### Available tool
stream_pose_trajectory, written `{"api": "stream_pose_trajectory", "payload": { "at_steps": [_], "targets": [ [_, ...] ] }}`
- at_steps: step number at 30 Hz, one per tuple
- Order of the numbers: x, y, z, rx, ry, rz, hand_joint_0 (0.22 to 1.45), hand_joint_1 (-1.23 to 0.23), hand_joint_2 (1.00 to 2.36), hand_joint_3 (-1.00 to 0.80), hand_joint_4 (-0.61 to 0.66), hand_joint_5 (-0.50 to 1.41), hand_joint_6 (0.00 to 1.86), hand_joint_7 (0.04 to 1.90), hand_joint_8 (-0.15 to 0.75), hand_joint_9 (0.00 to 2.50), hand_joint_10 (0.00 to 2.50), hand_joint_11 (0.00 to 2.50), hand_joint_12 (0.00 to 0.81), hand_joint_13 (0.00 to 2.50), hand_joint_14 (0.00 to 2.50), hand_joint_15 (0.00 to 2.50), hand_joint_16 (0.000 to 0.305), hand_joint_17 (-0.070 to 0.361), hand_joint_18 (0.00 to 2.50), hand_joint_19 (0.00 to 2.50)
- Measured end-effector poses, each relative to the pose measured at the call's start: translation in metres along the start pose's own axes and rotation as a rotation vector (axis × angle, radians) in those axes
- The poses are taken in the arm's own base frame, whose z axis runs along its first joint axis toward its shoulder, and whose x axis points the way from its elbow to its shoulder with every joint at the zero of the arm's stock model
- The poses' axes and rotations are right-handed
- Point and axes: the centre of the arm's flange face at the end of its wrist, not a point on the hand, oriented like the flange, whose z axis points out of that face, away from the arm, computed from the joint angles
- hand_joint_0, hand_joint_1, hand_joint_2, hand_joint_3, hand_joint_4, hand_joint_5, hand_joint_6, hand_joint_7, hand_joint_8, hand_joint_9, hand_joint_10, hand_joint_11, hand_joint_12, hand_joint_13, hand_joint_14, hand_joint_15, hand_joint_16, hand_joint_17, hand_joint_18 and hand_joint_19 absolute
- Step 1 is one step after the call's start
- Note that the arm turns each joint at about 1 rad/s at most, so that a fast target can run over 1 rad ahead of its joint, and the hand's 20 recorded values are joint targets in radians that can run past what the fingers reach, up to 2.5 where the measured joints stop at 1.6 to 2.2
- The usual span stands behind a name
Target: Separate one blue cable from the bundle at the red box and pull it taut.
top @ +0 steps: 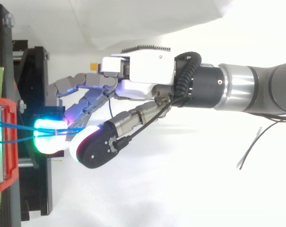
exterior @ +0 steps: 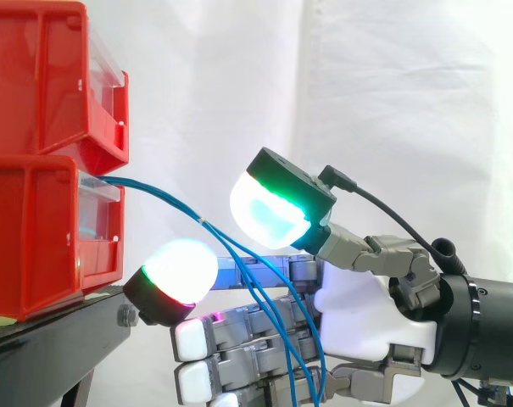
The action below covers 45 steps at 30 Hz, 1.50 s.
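From the side, the red bins (exterior: 36, 237) stand stacked on the black stand (exterior: 52, 348) in front of the white curtain (exterior: 392, 102). The blue cables (exterior: 163, 197) leave the front of the lower bin as a tight bundle and run away from the bins, sloping downward. A little way out from the bins a small pale tie sits on the bundle, and beyond it the strands spread apart.

The hand (exterior: 358, 322) lies out from the bins and partly lower than the lower bin's front, with its fingers reaching back toward them. It is open. The thumb is raised, and its green-and-white pad (exterior: 269, 212) sits above the cables. One finger's pad (exterior: 175, 267), white-green with a red rim, sits below them and nearer the bins. These two pads are apart, and the cables pass through the gap between them. The cables then drop across the other, straighter fingers and the edge of the palm. Whether either pad touches a strand cannot be told.

From above, the blue cables (top: 20, 127) come straight out of the front of the red bins (top: 10, 109) and cross the black stand (top: 31, 85). They run in between a cyan-glowing pad (top: 47, 137) close to the bins and the thumb just beyond it. The hand (top: 143, 71) lies farther out from the bins, its other fingers loosely extended toward them. One strand is seen set apart from the rest.
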Motion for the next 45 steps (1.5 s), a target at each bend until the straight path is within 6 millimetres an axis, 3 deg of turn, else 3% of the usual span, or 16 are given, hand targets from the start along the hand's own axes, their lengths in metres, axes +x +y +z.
{"api": "stream_pose_trajectory", "payload": {
  "at_steps": [20,45],
  "targets": [
    [-0.009,0.005,0.003,-0.019,0.007,-0.039,0.62,-0.65,1.01,-0.38,0.13,-0.17,0.65,1.10,0.291,0.76,0.02,0.70,0.375,0.81,0.02,0.61,0.048,0.108,0.65,0.72],
    [-0.012,0.007,0.003,-0.020,0.004,-0.069,0.61,-0.66,1.01,-0.39,0.13,-0.17,0.65,1.08,0.291,0.77,0.02,0.71,0.376,0.82,0.02,0.62,0.048,0.108,0.66,0.73]
  ]
}}
